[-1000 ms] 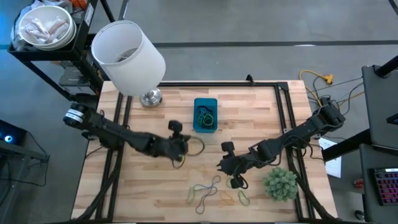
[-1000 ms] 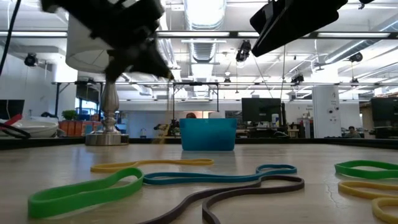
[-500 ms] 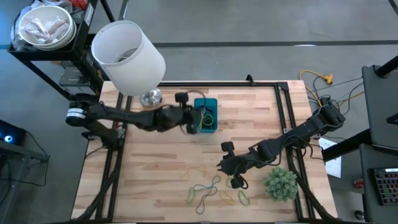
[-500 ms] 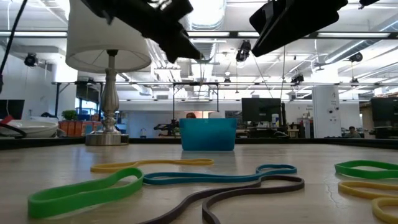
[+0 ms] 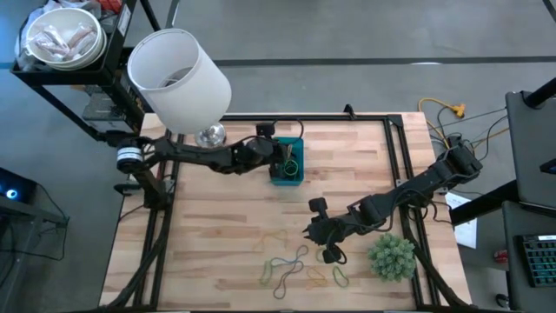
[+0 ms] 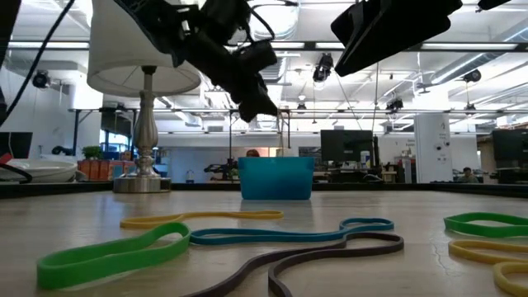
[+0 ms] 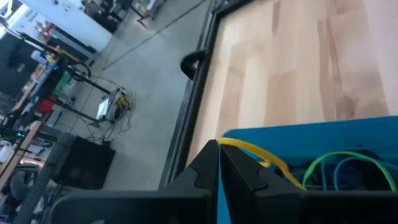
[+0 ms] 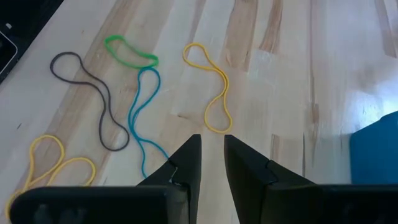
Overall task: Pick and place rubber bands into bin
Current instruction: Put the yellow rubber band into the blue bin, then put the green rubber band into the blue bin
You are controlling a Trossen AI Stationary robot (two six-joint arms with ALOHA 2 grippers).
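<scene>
The left claw (image 5: 280,156) hung over the blue bin (image 5: 287,176) at the far middle of the tabletop (image 5: 226,226), its fingers pressed shut on a yellow rubber band (image 7: 258,154). In the left wrist view that band looped out from between the closed fingertips and drooped across the bin's rim, so it was placed to fall inside once let go. Green and blue bands (image 7: 339,171) already lay in the bin, which suggested the carry was at its release point and that the claw needed only to open.

The right claw (image 5: 320,233) waited low over the near half of the tabletop, well apart from the bin, its fingers parted by a narrow gap and holding nothing. It pointed toward the loose bands on the wood: a yellow loop (image 8: 210,87), a teal one (image 8: 142,111), a green one (image 8: 130,51), a dark brown one (image 8: 93,93) and 1 more yellow pair (image 8: 53,163). That position looked like readiness for the next pick.

The white lampshade (image 5: 178,78) stood near the left arm's reach, and the fuzzy green plant ball (image 5: 391,256) sat just beside the right arm; either could be brushed in a careless swing.
</scene>
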